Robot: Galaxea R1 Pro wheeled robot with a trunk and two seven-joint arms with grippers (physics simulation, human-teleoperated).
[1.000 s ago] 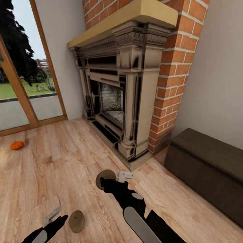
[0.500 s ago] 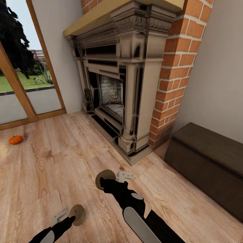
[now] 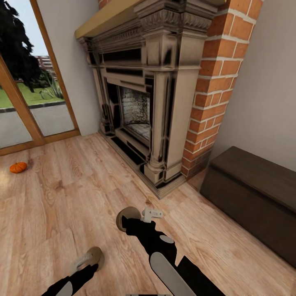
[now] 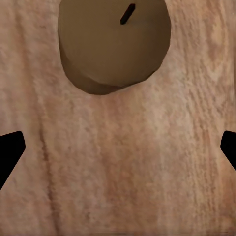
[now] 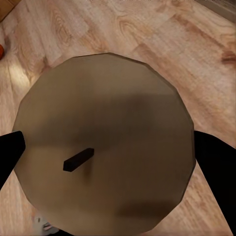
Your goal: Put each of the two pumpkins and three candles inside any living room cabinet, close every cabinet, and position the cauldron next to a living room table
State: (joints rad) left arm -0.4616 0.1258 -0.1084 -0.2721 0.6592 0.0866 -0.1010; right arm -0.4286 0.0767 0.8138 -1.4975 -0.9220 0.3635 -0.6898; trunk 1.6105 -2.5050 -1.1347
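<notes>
- Candle in my right pincer (image 3: 130, 216): a short tan cylinder (image 5: 103, 157) with a flat, faceted round top and a short dark wick. My two black fingers sit against its opposite sides, clenched on it. In the head view it shows as a tan disc (image 3: 127, 213) above the floor.
- Second candle (image 4: 114, 43): the same stubby tan shape with a dark wick, standing upright on the floor. In the head view it is low and left (image 3: 96, 255), at the tip of my left pincer (image 3: 87, 261).
- Left pincer: released; in the wrist view its black fingertips (image 4: 9, 150) are spread wide, with bare floor between them and the candle beyond them, not between them.
- Pumpkin (image 3: 18, 167): small, orange, ribbed, on the floor far left, near the glass door (image 3: 28, 102).
- Cabinet (image 3: 250, 197): a long, low, dark-brown box against the right wall; the fronts I can see are closed.
- Right arm: black with grey panels, reaching forward from bottom centre.
- Floor (image 3: 74, 193): light wood planks with visible grain.
- Fireplace (image 3: 144, 98): carved cream-and-black surround, red brick chimney behind.
</notes>
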